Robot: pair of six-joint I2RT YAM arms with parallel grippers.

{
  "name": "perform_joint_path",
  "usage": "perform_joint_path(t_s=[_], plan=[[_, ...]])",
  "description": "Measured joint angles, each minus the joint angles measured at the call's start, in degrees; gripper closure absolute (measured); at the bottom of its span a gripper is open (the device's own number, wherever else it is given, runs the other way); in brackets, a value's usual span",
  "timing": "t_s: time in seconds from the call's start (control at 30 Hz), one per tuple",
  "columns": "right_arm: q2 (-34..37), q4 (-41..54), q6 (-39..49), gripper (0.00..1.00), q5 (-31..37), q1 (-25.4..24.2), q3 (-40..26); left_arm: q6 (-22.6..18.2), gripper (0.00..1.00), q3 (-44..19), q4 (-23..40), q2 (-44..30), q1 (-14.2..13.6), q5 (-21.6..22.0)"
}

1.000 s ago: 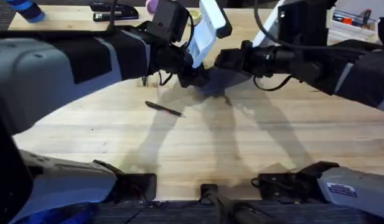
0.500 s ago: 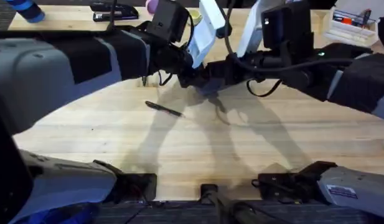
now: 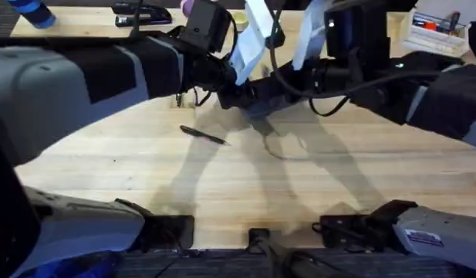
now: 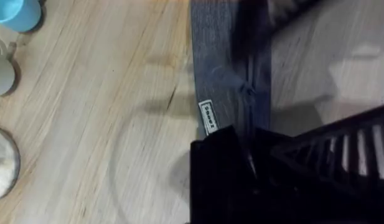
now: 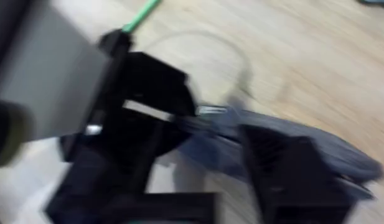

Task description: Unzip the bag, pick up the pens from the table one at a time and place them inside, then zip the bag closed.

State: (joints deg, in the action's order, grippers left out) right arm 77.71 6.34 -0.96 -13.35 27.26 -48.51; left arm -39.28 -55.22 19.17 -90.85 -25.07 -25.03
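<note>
The grey-blue bag (image 3: 258, 113) lies at the table's (image 3: 315, 185) far middle, under both arms. In the left wrist view the bag (image 4: 220, 62) runs lengthwise, with its zip (image 4: 249, 93) and a white label (image 4: 207, 116) showing. My left gripper (image 3: 236, 96) is shut on the bag's near end, beside that label. My right gripper (image 3: 262, 99) hangs over the bag right next to the left one; the right wrist view is blurred. A black pen (image 3: 203, 135) lies on the wood left of the bag. A green pen's tip (image 5: 140, 15) shows beyond the left gripper (image 5: 148, 93).
A black stapler (image 3: 141, 14) and a blue cup (image 3: 33, 11) stand along the far left edge, and a clear box (image 3: 434, 27) stands at the far right. The blue cup (image 4: 17, 12) and pale round objects (image 4: 2, 74) lie left of the bag.
My right gripper has opened, still close to the left gripper. The left arm, the bag and the black pen have stayed put.
</note>
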Motion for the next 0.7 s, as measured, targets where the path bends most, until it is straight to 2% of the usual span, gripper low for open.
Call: perform_joint_path(t_s=[0.03,0.07,0.27,0.37,0.43,0.53,0.57,0.6,0.7], plan=[[-0.1,0.2,0.1,0.057,0.8,-0.4,0.0,-0.5,0.888,0.0,0.2,0.0,0.3,-0.4],[-0.4,0.4,0.1,0.023,1.2,-0.7,0.0,-0.7,0.888,0.0,0.3,0.0,0.4,-0.7],[-6.6,7.2,0.5,0.005,4.5,0.8,-0.1,-0.7,0.882,0.0,-0.4,0.0,0.1,-0.6],[-10.2,10.9,1.7,0.005,7.6,2.7,-0.1,-0.1,0.81,0.0,-1.1,0.0,-0.1,-0.4],[-11.9,12.3,2.7,0.005,9.9,3.2,-0.1,0.2,0.617,0.0,-1.6,0.0,-0.4,-0.5],[-13.3,13.6,4.1,0.005,12.2,3.2,-0.1,0.4,0.161,0.0,-1.6,0.0,-0.7,-0.7],[-13.5,14.1,4.4,0.005,12.6,3.2,-0.1,0.8,0.049,0.0,-1.6,0.0,-0.7,-0.7],[-13.6,14.7,4.6,0.005,13.0,3.2,-0.1,0.7,0.018,0.0,-1.6,0.0,-0.7,-0.7],[-13.6,17.0,5.1,0.005,13.8,3.2,-0.1,0.8,0.008,0.0,-1.6,0.0,-0.7,-0.7]])
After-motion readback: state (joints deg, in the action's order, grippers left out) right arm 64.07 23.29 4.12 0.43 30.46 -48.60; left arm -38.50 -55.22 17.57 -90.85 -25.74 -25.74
